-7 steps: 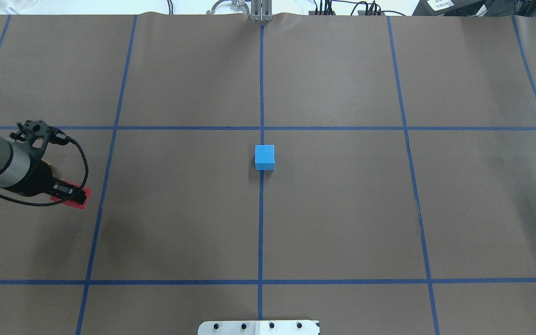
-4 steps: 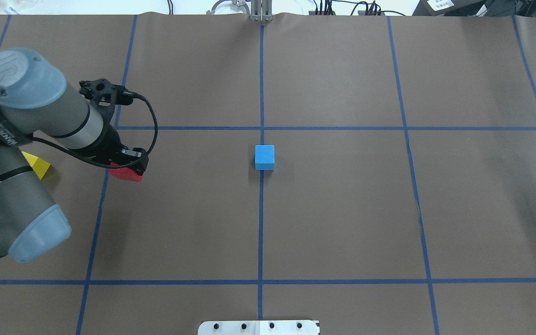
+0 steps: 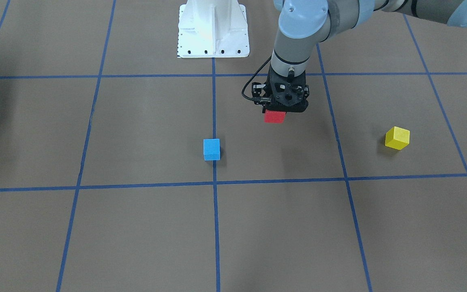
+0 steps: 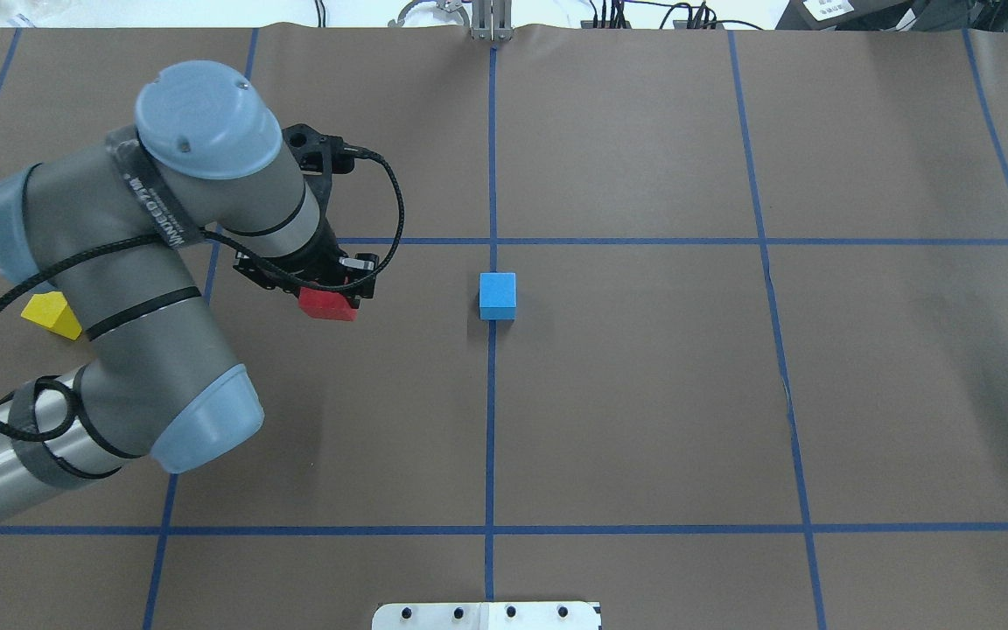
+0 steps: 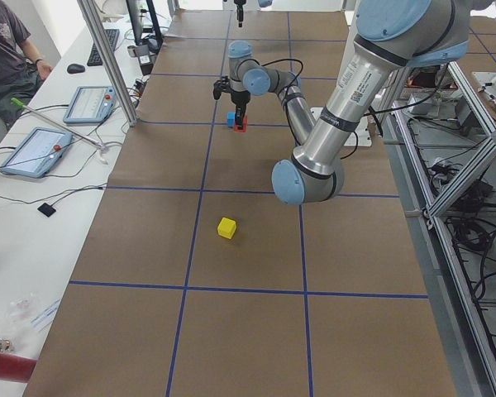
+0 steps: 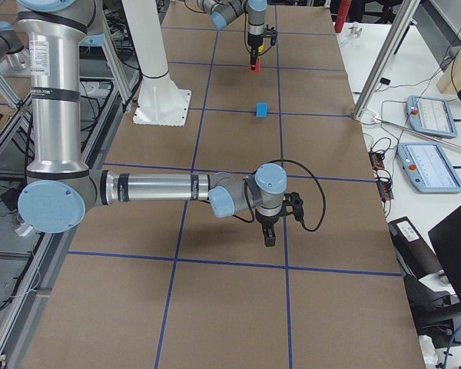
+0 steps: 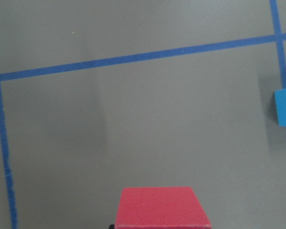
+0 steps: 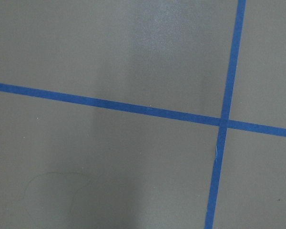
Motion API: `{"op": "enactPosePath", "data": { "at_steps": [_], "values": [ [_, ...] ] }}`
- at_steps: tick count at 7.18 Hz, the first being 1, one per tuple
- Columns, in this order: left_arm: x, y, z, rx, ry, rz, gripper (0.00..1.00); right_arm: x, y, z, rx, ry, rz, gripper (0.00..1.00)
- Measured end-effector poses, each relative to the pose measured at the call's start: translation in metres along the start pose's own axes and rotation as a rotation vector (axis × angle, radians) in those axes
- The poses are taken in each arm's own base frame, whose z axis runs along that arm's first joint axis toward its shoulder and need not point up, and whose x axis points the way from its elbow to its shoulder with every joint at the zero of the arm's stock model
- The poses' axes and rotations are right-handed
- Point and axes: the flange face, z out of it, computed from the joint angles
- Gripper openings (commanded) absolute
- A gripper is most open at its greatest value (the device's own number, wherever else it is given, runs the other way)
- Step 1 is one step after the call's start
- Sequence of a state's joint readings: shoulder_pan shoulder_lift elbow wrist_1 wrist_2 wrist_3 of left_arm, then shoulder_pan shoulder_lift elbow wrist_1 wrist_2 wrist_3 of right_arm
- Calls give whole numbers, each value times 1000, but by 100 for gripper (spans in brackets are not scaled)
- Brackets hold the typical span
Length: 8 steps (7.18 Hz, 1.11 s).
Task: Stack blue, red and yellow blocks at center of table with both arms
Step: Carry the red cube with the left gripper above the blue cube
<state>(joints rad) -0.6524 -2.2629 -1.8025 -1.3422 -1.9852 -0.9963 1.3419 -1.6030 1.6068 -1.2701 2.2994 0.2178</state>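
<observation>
A blue block (image 4: 497,296) sits on the table's centre line; it also shows in the front view (image 3: 211,149) and at the right edge of the left wrist view (image 7: 285,107). My left gripper (image 4: 329,293) is shut on a red block (image 4: 327,304) and holds it above the table, to the left of the blue block and apart from it. The red block also shows in the front view (image 3: 274,117) and the left wrist view (image 7: 162,207). A yellow block (image 4: 51,315) lies at the far left, partly hidden by my left arm. My right gripper (image 6: 269,234) hangs near the table's right end; I cannot tell whether it is open.
Blue tape lines (image 4: 491,420) divide the brown table into squares. The white robot base (image 3: 212,28) stands at the near edge. The right wrist view shows only table and a tape crossing (image 8: 223,121). Operator tablets (image 6: 426,165) lie beyond the far side.
My left arm has swung right from the table's left edge toward the blue block, carrying the red block. The yellow block has come into view behind it.
</observation>
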Motion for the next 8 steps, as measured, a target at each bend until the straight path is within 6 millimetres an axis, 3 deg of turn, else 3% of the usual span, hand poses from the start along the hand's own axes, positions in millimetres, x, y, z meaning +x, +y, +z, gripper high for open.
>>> {"op": "enactPosePath", "data": {
  "at_steps": [3, 8],
  "values": [
    [73, -23, 16, 35, -41, 30, 0, 0, 0, 1, -1, 0, 1, 100],
    [116, -57, 52, 62, -8, 42, 0, 3, 2, 4, -8, 1, 8, 100]
  ]
}}
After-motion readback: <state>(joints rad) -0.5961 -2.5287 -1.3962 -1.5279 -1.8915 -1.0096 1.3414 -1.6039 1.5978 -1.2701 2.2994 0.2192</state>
